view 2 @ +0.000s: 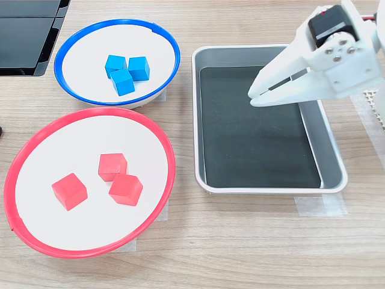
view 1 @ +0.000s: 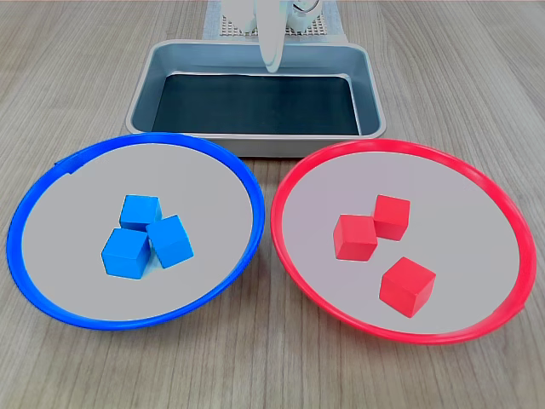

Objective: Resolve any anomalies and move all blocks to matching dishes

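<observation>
Three blue blocks (view 1: 140, 211) lie clustered in the blue-rimmed dish (view 1: 77, 221), which sits on the first exterior view's left. The same blue blocks (view 2: 123, 82) and their dish (view 2: 84, 66) also show in the second exterior view. Three red blocks (view 1: 354, 237) rest in the red-rimmed dish (view 1: 477, 230), seen again as red blocks (view 2: 112, 166) in the red dish (view 2: 60, 150). My white gripper (view 2: 252, 96) hangs over the grey tray (view 2: 258, 144), its fingertips together and nothing between them. In the first exterior view only the gripper's tip (view 1: 272, 61) shows, above the tray's far wall.
The rectangular metal tray (view 1: 238, 102) with a dark bottom stands behind both dishes. A black device (view 2: 24, 30) lies in the second exterior view's top left corner. A white mesh pad (view 1: 315, 25) lies by the arm's base. Tape (view 2: 319, 205) holds the tray down.
</observation>
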